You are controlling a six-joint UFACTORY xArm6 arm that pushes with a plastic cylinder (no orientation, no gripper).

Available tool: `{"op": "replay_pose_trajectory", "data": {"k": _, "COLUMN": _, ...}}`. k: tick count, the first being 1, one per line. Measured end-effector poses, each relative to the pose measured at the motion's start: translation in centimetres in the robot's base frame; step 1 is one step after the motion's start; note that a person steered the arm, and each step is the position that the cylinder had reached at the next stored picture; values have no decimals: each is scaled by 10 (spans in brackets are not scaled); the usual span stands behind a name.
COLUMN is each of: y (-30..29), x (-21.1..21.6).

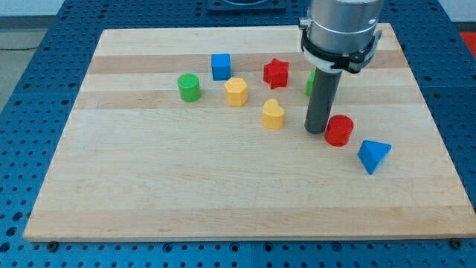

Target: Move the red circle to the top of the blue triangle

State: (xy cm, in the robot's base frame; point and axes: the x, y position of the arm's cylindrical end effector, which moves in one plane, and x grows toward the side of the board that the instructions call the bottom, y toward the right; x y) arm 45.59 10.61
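The desk (149,193) is a pale wooden board. Most of the blocks lie in its far half. A green cylinder (189,87), a blue cube (220,66) and a yellow block (236,91) sit near the middle of the far edge, with a red star (276,72) beside them. A second yellow block (273,114), perhaps heart-shaped, lies closer to the centre. Towards the right edge rest the red circle (339,130) and, near it, the blue triangle (373,155). My tip (316,132) meets the desk just beside the red circle. A green block (309,82) is mostly hidden.
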Motion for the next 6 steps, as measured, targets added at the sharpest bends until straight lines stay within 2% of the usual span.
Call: {"op": "replay_pose_trajectory", "data": {"k": 6, "y": 29, "x": 7}}
